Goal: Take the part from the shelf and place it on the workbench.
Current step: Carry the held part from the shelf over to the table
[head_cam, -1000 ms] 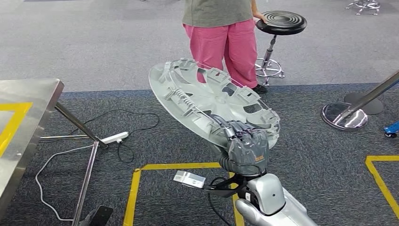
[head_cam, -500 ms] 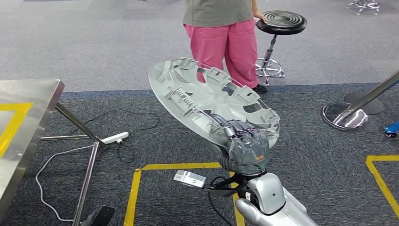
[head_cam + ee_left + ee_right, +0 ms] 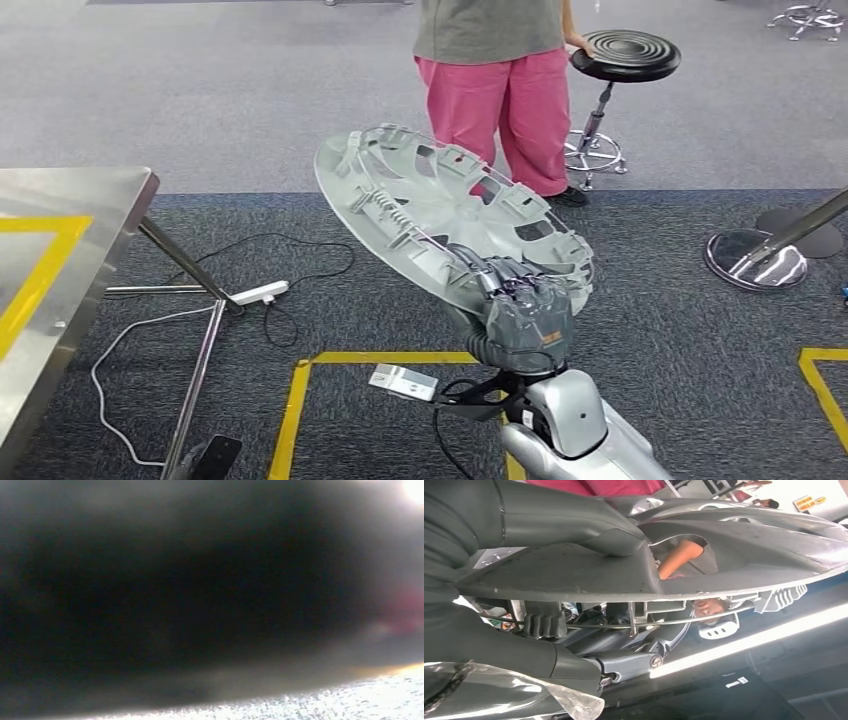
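Observation:
The part is a grey plastic wheel cover [image 3: 440, 215], held tilted in the air over the carpet with its ribbed inner side facing me. My right hand [image 3: 525, 315] grips its near rim from below. In the right wrist view the thick thumb [image 3: 574, 525] presses on one face of the wheel cover [image 3: 734, 555] and the dark fingers [image 3: 544, 622] curl against the wire ring on the other. The steel workbench [image 3: 90, 200], marked with yellow tape, stands at the left edge, well to the left of the part.
A person in pink trousers [image 3: 495, 80] stands just beyond the part, beside a black stool [image 3: 625, 55]. A chrome post base [image 3: 755, 258] lies at the right. A power strip [image 3: 258, 293] and cables trail under the workbench's slanted legs. Yellow tape [image 3: 380, 357] marks the floor.
The whole picture has shifted to the right, so the camera has turned left and more of the workbench shows. The part stays held the same way in my right hand.

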`<move>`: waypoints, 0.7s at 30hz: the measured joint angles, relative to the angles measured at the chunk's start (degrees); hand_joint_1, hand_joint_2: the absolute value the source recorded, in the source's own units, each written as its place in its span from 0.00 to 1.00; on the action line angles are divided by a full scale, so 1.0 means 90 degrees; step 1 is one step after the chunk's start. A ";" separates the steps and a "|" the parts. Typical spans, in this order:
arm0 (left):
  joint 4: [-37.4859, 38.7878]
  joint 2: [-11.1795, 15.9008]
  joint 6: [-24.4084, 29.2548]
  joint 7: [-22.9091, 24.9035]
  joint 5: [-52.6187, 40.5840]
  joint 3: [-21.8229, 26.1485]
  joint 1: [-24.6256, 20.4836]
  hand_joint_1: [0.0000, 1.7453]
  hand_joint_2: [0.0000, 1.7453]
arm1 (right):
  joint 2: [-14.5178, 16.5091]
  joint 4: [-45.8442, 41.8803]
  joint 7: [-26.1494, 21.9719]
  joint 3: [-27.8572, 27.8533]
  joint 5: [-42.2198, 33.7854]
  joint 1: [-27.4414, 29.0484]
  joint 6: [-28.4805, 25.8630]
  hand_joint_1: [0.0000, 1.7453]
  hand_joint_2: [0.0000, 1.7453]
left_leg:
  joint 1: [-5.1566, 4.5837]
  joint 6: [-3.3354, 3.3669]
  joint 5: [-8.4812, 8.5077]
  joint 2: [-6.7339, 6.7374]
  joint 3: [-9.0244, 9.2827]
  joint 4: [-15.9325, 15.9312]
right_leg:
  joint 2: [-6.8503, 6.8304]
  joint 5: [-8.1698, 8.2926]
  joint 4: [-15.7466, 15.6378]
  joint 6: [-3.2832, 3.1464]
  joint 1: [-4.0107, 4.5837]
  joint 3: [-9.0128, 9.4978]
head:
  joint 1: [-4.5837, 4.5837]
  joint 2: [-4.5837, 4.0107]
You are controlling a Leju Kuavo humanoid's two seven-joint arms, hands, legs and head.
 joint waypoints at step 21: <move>0.0001 0.0004 0.0012 0.0003 -0.0055 0.0053 0.0040 0.00 0.00 | 0.0005 -0.0011 0.0002 -0.0006 -0.0046 -0.0009 0.0003 1.00 1.00 | 0.0030 0.0041 0.0124 0.0097 -0.0189 0.0030 | -0.0036 -0.0467 0.0229 -0.0050 0.0079 0.0108 | -0.0037 0.0001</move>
